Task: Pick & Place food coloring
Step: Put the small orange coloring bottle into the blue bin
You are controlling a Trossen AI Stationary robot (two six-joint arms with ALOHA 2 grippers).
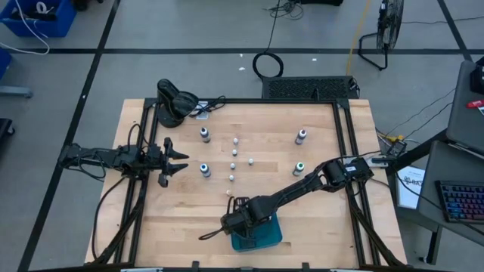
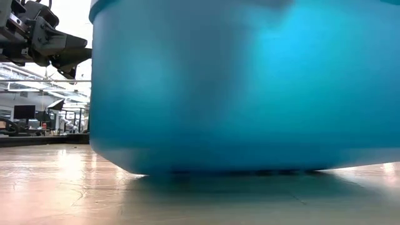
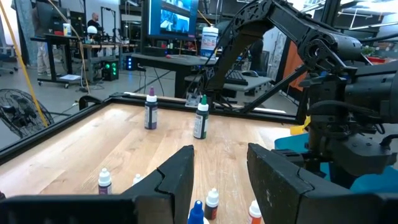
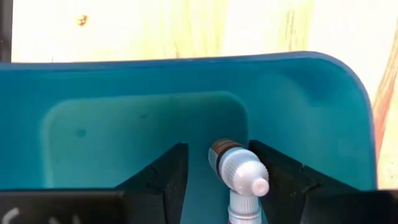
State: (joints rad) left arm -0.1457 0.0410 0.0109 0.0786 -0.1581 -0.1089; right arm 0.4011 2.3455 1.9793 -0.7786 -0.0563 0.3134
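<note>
Over the teal tray — only its wrist view shows it — right hand is part open at a loose dropper bottle.

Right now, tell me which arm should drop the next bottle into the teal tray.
Right. Its claw is part open at a small dropper bottle loose in the tray. The left claw waits open at the table's left edge.

A grey floor crossed by dark lines surrounded the wooden table. Beyond the table stood a fan; a blue bin sat farther left. Right of the table, a keyboard lay on a desk. A lit screen glowed behind.
</note>
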